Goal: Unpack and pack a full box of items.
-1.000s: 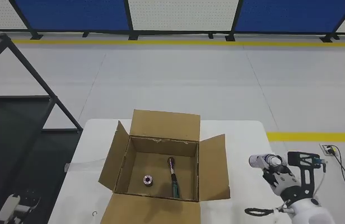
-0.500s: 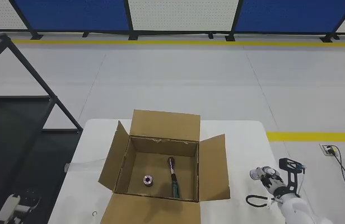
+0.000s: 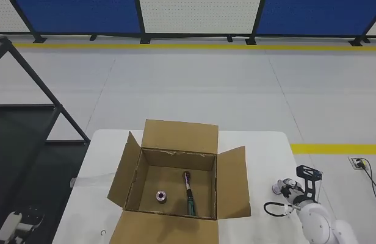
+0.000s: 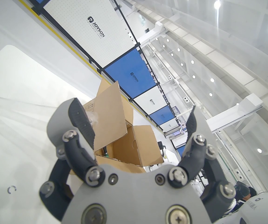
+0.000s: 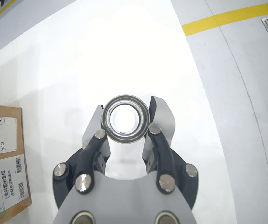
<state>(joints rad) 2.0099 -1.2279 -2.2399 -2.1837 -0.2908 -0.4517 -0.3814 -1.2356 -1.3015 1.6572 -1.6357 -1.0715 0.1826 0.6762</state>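
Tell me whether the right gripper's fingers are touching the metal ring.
Touching. The right wrist view shows both fingers pressed against the metal ring, no gap either side.

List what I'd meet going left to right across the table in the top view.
left box flap → round metal part → ratchet wrench → right box flap → right gripper, shut on a metal ring

One box (image 3: pixel 179 135), one ratchet wrench and one table (image 3: pixel 267 146) were there, plus two rings (image 3: pixel 161 196) (one ring (image 5: pixel 106 117) gripped, one boxed).
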